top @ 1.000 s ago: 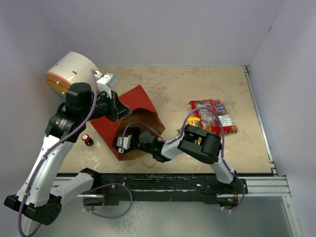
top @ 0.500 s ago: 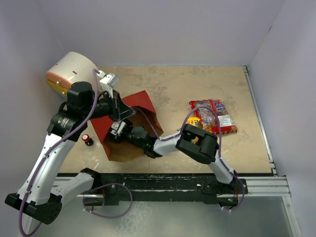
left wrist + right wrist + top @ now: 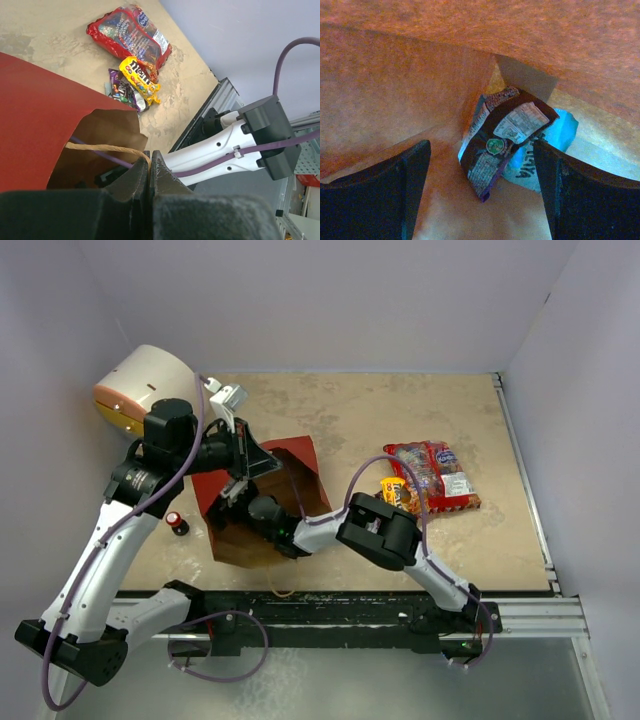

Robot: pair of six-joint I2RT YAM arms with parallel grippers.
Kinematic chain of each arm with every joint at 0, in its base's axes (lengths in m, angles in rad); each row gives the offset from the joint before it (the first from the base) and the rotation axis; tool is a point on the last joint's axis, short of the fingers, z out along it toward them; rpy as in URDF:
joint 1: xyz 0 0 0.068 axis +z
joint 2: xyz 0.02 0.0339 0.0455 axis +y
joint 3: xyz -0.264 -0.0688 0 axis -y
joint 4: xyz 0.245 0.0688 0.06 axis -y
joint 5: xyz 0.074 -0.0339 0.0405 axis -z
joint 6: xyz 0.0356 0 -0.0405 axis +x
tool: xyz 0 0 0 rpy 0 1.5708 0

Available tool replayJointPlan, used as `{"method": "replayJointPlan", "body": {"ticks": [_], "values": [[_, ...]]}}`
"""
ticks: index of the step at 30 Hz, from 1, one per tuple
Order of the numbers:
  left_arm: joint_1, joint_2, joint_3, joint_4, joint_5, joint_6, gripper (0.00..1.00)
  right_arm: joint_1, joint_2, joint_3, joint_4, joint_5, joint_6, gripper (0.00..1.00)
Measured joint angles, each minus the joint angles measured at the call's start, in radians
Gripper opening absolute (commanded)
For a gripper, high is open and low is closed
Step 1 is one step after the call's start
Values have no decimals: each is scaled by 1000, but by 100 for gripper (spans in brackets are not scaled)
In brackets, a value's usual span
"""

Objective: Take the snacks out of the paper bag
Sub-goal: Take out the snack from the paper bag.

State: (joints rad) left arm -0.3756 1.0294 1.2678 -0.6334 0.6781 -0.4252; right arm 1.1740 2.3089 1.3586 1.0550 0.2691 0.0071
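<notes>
Three snacks are lying outside; dark wrapper and blue wrapper are waiting in the bag. Left gripper is clamping its handle; right gripper is hovering inside, jaws apart.

Inside the paper bag, kraft walls press close around the right gripper, whose spread fingers leave a gap facing a dark wrapper and blue packet wedged in the far corner. The right arm fills the mouth, while the left gripper pinches the handle.
</notes>
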Motion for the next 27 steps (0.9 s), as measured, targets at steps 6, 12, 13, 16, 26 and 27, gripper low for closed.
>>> {"method": "replayJointPlan", "body": {"ticks": [6,12,13,16,26,27], "values": [[0,0,0,2,0,-3,0,-1,82,127,-76,49,45,85],[0,-2,0,2,3,-3,0,-14,135,195,-158,116,101,76],[0,-3,0,2,3,-2,0,-18,141,200,-162,122,107,76],[0,-5,0,2,4,-2,0,-29,159,220,-177,135,121,71],[0,-33,0,-51,-58,2,0,-42,186,251,-183,127,80,31],[0,-38,0,-57,-73,2,0,-42,179,237,-180,125,71,29]]}}
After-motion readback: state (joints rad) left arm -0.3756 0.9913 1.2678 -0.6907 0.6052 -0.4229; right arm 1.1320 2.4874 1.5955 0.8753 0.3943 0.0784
